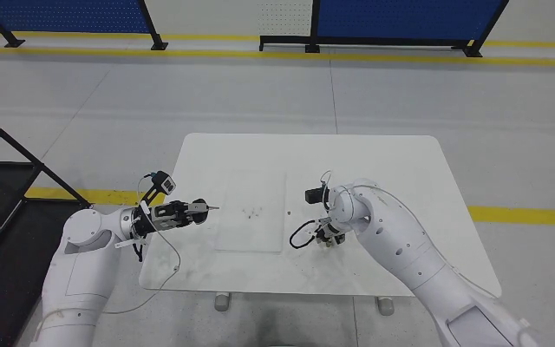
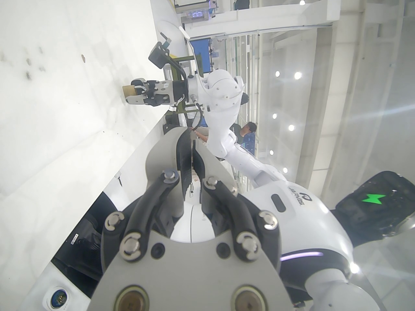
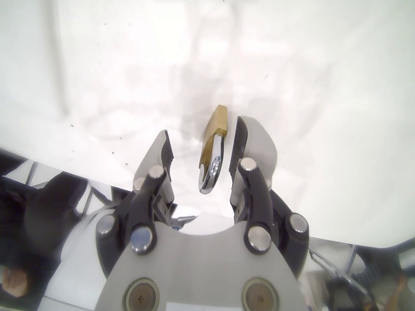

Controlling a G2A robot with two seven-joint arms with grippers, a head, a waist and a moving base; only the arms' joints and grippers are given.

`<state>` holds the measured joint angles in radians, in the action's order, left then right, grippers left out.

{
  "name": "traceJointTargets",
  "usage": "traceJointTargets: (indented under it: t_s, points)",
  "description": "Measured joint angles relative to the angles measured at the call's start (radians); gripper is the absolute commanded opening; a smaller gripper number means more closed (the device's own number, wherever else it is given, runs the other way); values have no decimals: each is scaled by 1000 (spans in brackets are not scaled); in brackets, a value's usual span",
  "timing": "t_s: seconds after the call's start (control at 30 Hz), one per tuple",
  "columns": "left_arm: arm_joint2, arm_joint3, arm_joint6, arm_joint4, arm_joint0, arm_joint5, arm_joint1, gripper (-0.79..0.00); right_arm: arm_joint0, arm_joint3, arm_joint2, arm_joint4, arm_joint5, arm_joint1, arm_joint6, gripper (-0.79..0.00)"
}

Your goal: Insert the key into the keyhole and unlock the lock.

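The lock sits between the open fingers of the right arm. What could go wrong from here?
1. The right fingers are open, with the lock nearer one of them. On shutting, that finger may push or twist the lock rather than hold it square.
2. The left fingers hold only a thin key, well apart from the lock across the table. I cannot see the keyhole, so a small tilt of either could make the key miss.

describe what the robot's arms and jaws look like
The left arm and right arm have glossy white rounded shells. Silver-grey jaws carry ribbed black pads and black linkages with steel pins. A black cable loops at the right wrist; each wrist bears a black camera.
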<state>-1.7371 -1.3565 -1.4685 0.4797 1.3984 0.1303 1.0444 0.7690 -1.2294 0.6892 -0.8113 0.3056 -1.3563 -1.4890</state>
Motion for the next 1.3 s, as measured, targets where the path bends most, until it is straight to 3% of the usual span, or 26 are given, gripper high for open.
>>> traceJointTargets:
  t_s: [0.23, 0.8, 0.93, 1.03, 1.3]
  points:
    - [0, 0, 0, 0, 0, 0, 0, -785, 1, 3, 1, -7, 2, -3, -3, -523]
    - [0, 0, 0, 0, 0, 0, 0, -785, 7, 11, 3, -43, 28, -9, 9, -557]
    - [0, 0, 0, 0, 0, 0, 0, -785, 6, 13, 0, -58, 35, -12, 10, -616]
    - [0, 0, 0, 0, 0, 0, 0, -785, 6, 13, -1, -63, 37, -14, 11, -785]
    - [0, 0, 0, 0, 0, 0, 0, -785, 12, 5, 15, -60, 42, -17, 17, -785]
